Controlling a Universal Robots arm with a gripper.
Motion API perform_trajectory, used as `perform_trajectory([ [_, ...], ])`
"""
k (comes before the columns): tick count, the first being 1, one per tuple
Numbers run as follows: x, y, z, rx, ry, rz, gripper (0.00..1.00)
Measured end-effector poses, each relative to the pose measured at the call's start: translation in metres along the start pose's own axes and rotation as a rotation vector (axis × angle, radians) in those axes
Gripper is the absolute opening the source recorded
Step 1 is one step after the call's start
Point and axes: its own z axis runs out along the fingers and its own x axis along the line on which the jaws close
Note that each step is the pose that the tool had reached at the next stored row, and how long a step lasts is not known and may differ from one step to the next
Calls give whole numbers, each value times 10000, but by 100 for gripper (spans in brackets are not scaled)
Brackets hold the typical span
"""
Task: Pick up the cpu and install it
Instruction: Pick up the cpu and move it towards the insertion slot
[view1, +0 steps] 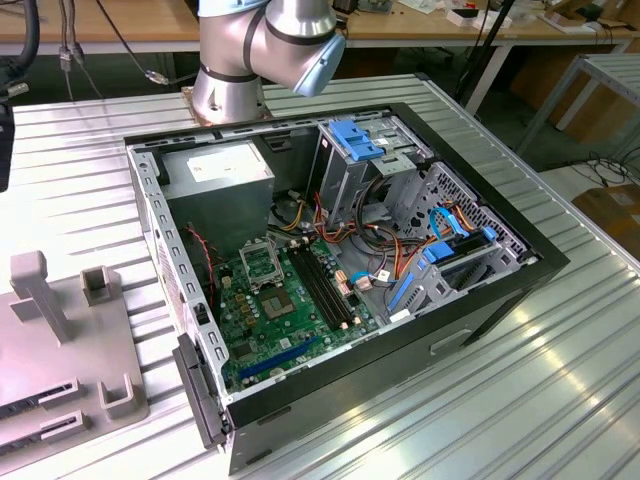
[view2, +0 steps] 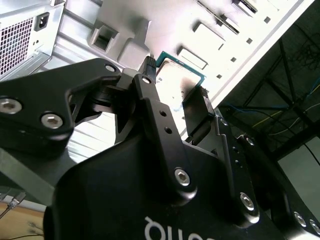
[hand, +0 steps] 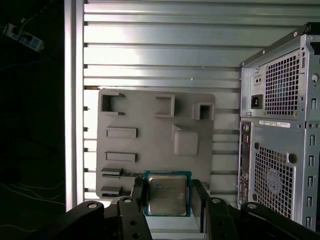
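Fingers (hand: 138, 197) of the gripper (hand: 168, 196) are pinched on the cpu (hand: 167, 194), close over the tray (hand: 150, 120). Pickup is judged begun. The socket (view1: 262, 263) appears unfilled, so installation remains.

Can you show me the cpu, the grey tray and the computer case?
cpu (hand: 167, 195): first wrist view, middle of its silver plate.
grey tray (hand: 150, 140): first wrist view, bare flat patch.
computer case (view1: 330, 405): exterior view, black outer side wall.
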Motion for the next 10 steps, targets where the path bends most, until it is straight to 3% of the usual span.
perform_trajectory([
  [10,-85,-1,-2,0,0,0,47],
])
